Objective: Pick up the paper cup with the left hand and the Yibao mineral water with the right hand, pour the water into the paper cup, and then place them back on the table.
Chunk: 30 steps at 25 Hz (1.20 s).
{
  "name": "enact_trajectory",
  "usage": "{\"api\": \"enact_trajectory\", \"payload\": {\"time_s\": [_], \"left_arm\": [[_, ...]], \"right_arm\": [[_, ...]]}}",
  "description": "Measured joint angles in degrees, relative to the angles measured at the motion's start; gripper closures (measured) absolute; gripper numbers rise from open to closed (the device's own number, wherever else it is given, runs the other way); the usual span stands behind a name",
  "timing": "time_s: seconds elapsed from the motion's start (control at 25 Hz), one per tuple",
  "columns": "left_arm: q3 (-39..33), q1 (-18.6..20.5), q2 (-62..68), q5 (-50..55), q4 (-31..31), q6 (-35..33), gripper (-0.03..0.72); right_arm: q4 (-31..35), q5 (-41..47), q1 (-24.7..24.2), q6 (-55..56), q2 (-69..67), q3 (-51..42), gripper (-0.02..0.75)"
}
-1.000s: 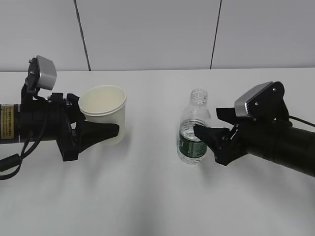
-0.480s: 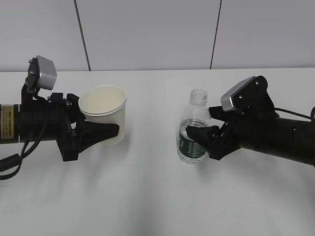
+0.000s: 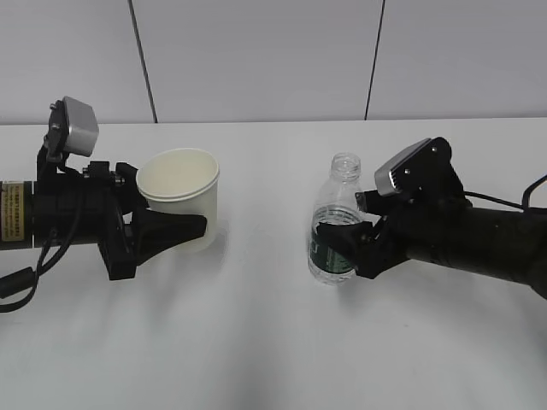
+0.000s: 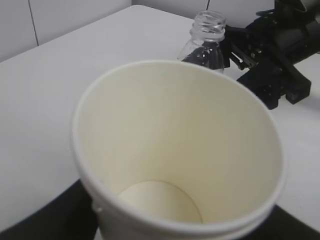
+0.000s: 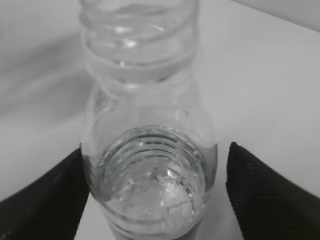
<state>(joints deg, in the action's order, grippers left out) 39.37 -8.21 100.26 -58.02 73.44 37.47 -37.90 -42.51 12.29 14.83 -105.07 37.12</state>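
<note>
the paper cup [image 3: 181,197] is held upright above the left side of the white desk [image 3: 273,342], its cream inside empty in the left wrist view. the left hand's fingers [image 3: 167,231] are closed around its lower half, one black finger lying across the front. well apart to the right, the water bottle [image 3: 337,224] stands capless, with a dark green label whose writing is too small to read. the right hand's fingers [image 3: 342,235] sit spread on either side of the bottle; whether they press on it cannot be told.
</note>
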Motion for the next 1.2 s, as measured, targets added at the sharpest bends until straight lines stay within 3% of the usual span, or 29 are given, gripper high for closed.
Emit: {"api": "enact_trajectory", "payload": {"time_s": [0.36,0.6,1.2], "left_arm": [[0.0,0.0,0.0,0.0,0.0,0.0,0.252],[0.0,0.0,0.0,0.0,0.0,0.0,0.252],[0.0,0.0,0.0,0.0,0.0,0.0,0.252]], "right_arm": [[0.0,-1.1,0.0,0.0,-1.6,0.2,0.090],[-0.1,-3.4,0.0,0.0,-2.2,0.2,0.174],[-0.1,-3.4,0.0,0.0,-2.2,0.2,0.283]]}}
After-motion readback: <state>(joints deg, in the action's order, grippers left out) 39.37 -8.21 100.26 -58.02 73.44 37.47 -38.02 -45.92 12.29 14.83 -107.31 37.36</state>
